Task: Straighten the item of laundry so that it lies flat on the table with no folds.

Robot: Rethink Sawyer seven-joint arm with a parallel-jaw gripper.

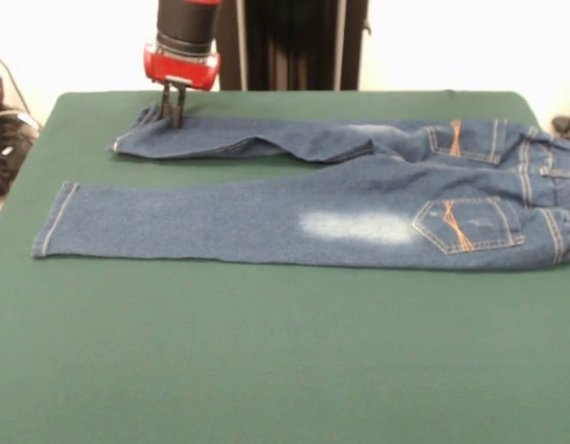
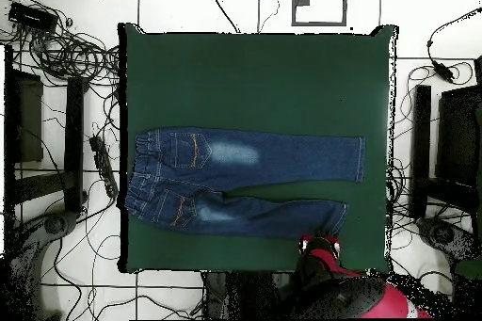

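Note:
The small blue denim jeans [image 1: 294, 222] lie on the dark green table [image 1: 266, 370], waistband at the right in the front view, both legs stretched to the left. The near leg lies flat. The far leg has a fold along its middle and its hem is bunched. My gripper [image 1: 172, 118] comes straight down on that far hem, fingers pressed together on the cloth. In the overhead view the jeans [image 2: 245, 181] lie across the table [image 2: 254, 72], and the gripper [image 2: 318, 242] sits by the lower leg's right end, near the table's bottom edge.
The robot's black pedestal [image 1: 294, 42] stands behind the table's far edge. Cables [image 2: 75, 54] and black equipment [image 2: 24, 115] lie on the floor on both sides of the table. The jeans' waistband reaches the table's right edge in the front view.

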